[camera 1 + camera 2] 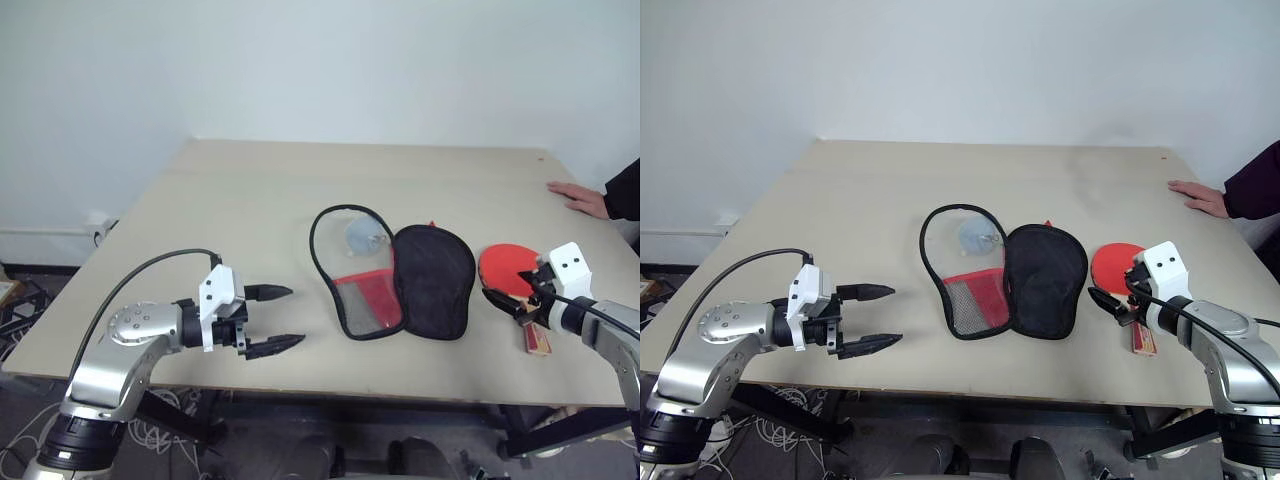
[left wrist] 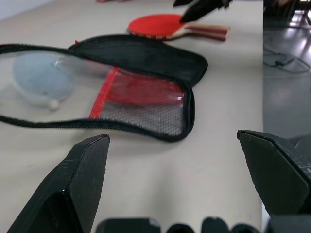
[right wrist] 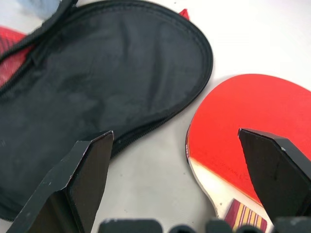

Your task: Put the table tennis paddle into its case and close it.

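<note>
A broad, pale beige wooden table (image 1: 250,200) is seen bearing everything, and all places are given from the soft, paddle-shaped zip case (image 1: 395,272), which is laid open near the table's middle: a black fabric half (image 1: 1045,280) is spread on the robot's right, a clear and red mesh half (image 1: 965,262) on its left. A small grey-white ball (image 2: 52,103) is seen inside the clear half. Just to the right of the case, apart from its black edging, the flat table tennis paddle (image 1: 503,268) with round red rubber face and short light wooden handle is placed, not yet inside. Its long axis is judged to run from the head, on the far side, to the handle towards the near table edge. The right gripper (image 3: 187,191) is held directly over the paddle's neck with jaws spread wide and nothing grasped; it is clearly the nearer tool. The left gripper (image 1: 282,318) is held well to the case's left, likewise spread and empty. A person's hand (image 1: 578,196) is rested far beyond the paddle.
</note>
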`<control>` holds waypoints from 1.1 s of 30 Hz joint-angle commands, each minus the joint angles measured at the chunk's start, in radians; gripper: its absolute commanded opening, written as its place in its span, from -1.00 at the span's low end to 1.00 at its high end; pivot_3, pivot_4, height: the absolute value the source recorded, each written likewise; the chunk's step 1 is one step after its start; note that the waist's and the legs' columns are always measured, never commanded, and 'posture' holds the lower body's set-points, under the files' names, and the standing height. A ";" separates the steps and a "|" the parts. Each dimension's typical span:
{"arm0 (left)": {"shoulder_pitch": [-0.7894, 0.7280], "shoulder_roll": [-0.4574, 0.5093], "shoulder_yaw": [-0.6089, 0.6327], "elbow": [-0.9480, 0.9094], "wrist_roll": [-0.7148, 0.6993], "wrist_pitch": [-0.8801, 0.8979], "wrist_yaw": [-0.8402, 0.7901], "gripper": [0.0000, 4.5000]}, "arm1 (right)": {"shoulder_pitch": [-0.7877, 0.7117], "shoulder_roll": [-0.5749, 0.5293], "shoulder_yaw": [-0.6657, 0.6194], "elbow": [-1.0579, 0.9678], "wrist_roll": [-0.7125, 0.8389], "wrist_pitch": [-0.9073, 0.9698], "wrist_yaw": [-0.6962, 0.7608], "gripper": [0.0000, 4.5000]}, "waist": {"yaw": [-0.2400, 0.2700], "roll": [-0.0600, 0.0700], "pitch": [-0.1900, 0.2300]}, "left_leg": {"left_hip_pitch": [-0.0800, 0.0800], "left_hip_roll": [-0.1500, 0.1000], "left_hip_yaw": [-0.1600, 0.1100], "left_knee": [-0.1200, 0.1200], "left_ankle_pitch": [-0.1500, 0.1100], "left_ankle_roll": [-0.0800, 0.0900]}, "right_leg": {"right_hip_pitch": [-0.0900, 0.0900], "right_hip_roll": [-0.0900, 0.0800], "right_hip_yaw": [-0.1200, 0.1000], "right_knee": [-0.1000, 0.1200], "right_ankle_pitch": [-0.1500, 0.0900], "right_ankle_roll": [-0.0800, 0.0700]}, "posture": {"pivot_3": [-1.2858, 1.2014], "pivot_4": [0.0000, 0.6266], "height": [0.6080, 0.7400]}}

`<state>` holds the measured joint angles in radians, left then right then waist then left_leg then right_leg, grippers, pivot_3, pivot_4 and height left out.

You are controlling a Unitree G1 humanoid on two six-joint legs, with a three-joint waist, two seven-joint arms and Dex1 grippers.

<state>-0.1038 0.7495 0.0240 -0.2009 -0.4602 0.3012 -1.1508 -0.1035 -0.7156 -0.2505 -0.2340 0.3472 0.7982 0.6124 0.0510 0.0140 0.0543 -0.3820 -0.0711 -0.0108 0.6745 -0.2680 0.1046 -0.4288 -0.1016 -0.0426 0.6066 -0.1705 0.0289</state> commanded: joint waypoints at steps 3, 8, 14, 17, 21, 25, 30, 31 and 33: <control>-0.031 0.001 0.015 0.019 0.016 -0.049 -0.008 1.00 | 0.001 0.000 -0.109 -0.102 0.036 0.224 -0.110 0.98 | 0.001 0.000 0.000 | 0.000 0.000 0.000 0.000 0.000 0.000 | 0.000 0.000 0.000 -0.001 0.000 0.000 | 0.03 -1.00 0.71; -0.040 -0.011 0.017 0.041 0.013 -0.067 -0.008 1.00 | 0.033 -0.016 -0.134 -0.153 0.020 0.362 -0.168 0.98 | 0.004 0.000 0.000 | -0.002 0.000 0.000 0.000 -0.001 0.001 | -0.002 0.000 0.000 -0.001 0.001 0.001 | 0.03 -1.00 0.71; -0.074 -0.021 0.016 0.101 0.029 -0.124 -0.023 1.00 | 0.018 -0.031 -0.102 -0.111 -0.007 0.413 -0.202 0.98 | 0.004 0.000 0.000 | -0.002 0.000 0.001 0.000 -0.001 0.001 | -0.001 0.000 -0.001 0.000 0.000 0.001 | 0.03 -1.00 0.71; -0.085 -0.022 0.015 0.110 0.022 -0.120 -0.029 1.00 | 0.006 -0.018 -0.070 -0.063 -0.031 0.386 -0.221 0.98 | 0.004 0.000 0.000 | -0.002 0.000 0.001 0.001 -0.001 0.001 | -0.001 0.000 -0.002 -0.001 0.000 0.001 | 0.03 -1.00 0.71; -0.080 -0.025 0.015 0.102 0.017 -0.113 -0.026 1.00 | -0.011 0.028 -0.051 0.005 -0.062 0.362 -0.275 0.98 | 0.003 -0.001 0.000 | -0.002 0.000 0.001 0.002 -0.001 0.001 | 0.000 0.000 -0.002 -0.001 0.001 0.001 | 0.03 -1.00 0.71; -0.059 -0.021 0.028 0.083 0.007 -0.103 -0.020 1.00 | -0.012 0.084 -0.075 0.024 -0.067 0.388 -0.325 0.98 | 0.003 -0.001 0.000 | -0.002 0.000 0.001 0.002 -0.001 0.001 | -0.001 0.000 -0.002 0.000 0.001 0.002 | 0.03 -1.00 0.71; -0.044 -0.019 0.033 0.065 0.003 -0.095 -0.011 1.00 | -0.060 0.142 -0.099 0.032 -0.065 0.447 -0.366 0.81 | -0.003 -0.001 0.000 | 0.000 0.000 0.001 0.002 -0.001 0.001 | 0.001 0.000 -0.002 -0.001 0.001 0.001 | 0.03 -1.00 0.71; -0.042 -0.019 0.035 0.062 0.002 -0.093 -0.010 1.00 | -0.067 0.146 -0.101 0.032 -0.066 0.455 -0.370 0.76 | -0.003 -0.001 0.000 | 0.001 0.000 0.001 0.002 -0.001 0.001 | 0.001 0.000 -0.002 -0.001 0.000 0.001 | 0.03 -1.00 0.71; -0.040 -0.017 0.037 0.062 0.002 -0.093 -0.008 1.00 | -0.074 0.147 -0.101 0.027 -0.065 0.471 -0.370 0.50 | -0.003 -0.001 0.000 | 0.001 0.000 0.001 0.002 -0.001 0.001 | 0.001 0.000 -0.002 -0.001 0.000 0.000 | 0.03 -1.00 0.71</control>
<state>-0.1370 0.7241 0.0283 -0.1109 -0.4447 0.2109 -1.1636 -0.1571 -0.5653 -0.3242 -0.2024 0.2935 1.2535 0.2696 0.0485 0.0131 0.0542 -0.3806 -0.0713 -0.0095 0.6767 -0.2686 0.1060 -0.4280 -0.1016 -0.0441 0.6061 -0.1705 0.0292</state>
